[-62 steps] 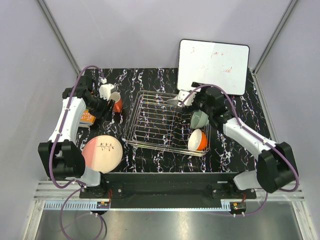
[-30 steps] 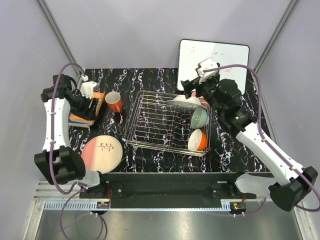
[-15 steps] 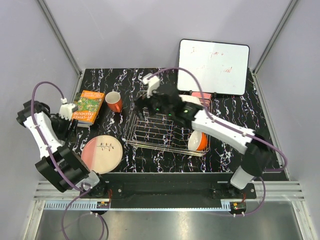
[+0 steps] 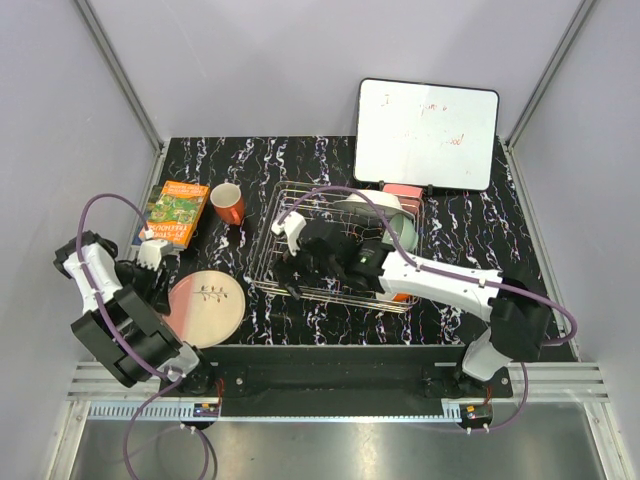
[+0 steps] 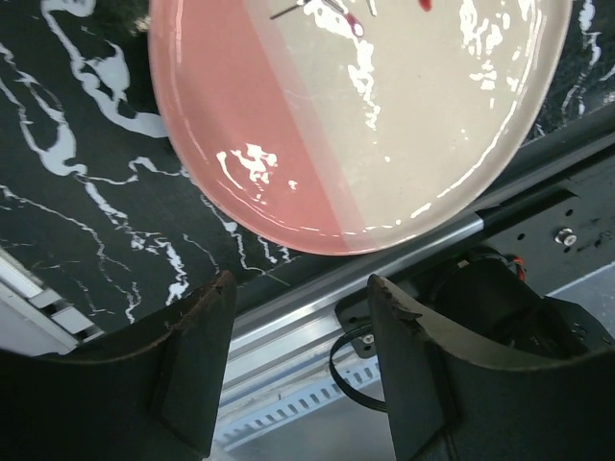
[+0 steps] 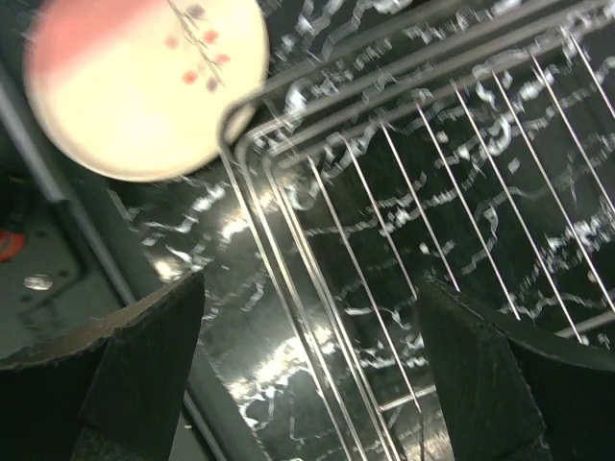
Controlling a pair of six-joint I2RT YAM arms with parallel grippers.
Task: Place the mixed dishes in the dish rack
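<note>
The pink-and-cream plate (image 4: 205, 308) (image 5: 365, 115) (image 6: 144, 86) lies flat on the table at the front left. My left gripper (image 4: 158, 285) (image 5: 300, 283) hangs open just left of it, with nothing between the fingers. My right gripper (image 4: 293, 275) (image 6: 307, 288) is open and empty over the front-left corner of the dish rack (image 4: 268, 262) (image 6: 288, 288). In the rack stand a white plate (image 4: 370, 208) and a pale green bowl (image 4: 405, 232). The orange bowl (image 4: 402, 297) is mostly hidden under my right arm. The orange-red mug (image 4: 228, 203) stands left of the rack.
A green-orange book (image 4: 178, 212) lies at the far left beside the mug. A whiteboard (image 4: 427, 133) leans at the back right. The table's front metal rail (image 5: 317, 327) runs right under the left fingers.
My right arm swung from the back right across the rack to its front-left corner. The left arm drew back from the book to the near left beside the plate.
</note>
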